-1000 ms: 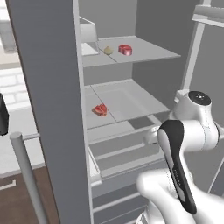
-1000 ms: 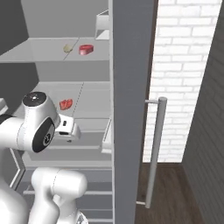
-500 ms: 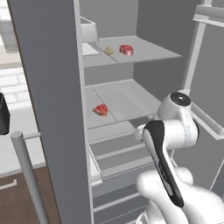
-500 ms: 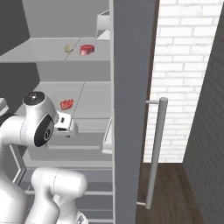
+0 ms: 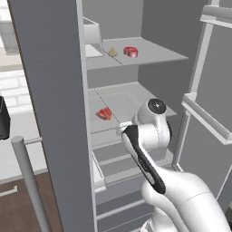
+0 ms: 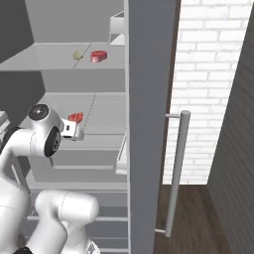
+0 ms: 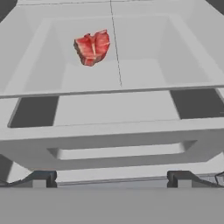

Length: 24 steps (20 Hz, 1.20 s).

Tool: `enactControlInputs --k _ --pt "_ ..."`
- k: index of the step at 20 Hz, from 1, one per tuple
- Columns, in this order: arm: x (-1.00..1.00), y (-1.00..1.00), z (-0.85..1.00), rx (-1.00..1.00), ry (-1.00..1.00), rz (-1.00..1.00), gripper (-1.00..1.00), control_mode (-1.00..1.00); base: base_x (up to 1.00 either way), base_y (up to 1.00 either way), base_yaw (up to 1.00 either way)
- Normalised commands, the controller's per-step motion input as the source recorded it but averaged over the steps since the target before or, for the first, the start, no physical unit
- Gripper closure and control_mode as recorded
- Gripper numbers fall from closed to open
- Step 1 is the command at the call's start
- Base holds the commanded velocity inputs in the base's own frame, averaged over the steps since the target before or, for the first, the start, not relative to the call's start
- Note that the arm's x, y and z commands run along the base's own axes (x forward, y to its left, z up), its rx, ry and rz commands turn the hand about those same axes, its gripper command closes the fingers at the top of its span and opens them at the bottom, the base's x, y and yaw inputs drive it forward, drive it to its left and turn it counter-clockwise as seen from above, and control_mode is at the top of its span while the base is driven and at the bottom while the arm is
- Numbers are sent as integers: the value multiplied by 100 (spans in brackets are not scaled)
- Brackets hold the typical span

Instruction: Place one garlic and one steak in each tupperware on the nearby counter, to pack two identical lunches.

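We stand before an open fridge (image 5: 59,90), its tall grey door (image 6: 149,124) swung wide with a long bar handle (image 6: 176,168) on the outer side. Inside are two pale shelves. The upper shelf (image 5: 158,54) carries one steak (image 5: 130,51) and, just beside it, a tan garlic (image 5: 113,52). The lower shelf (image 5: 131,102) carries the second steak (image 5: 104,113), lying alone toward the left, well clear of the back wall.

As far as we can judge, the packing has hardly begun: both steaks sit on their shelves, and we can find one garlic here. The two tupperware trays are not among what we see, so we cannot tell whether anything lies in them.

Our gripper (image 7: 111,177) hangs at the front of the lower shelf, facing in, its fingertips (image 7: 41,178) spread as wide as they go with nothing between them. The lower steak lies ahead and somewhat left of centre in the hand view.

For room, we judge the lower shelf open around the meat, but the upper shelf limits height.
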Motion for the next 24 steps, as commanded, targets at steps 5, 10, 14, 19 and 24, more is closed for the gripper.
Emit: enactControlInputs --k 5,10,14,19,24 --pt "95 34 0 10 -2 0 -100 -100 0 0 0" --pt "65 22 -1 0 0 0 -100 -100 0 0 0" --pt "68 7 -3 0 0 -2 -100 -100 0 0 0" --pt "70 15 -22 0 7 0 -100 -100 0 0 0" --pt "65 28 -20 0 11 0 -100 -100 0 0 0"
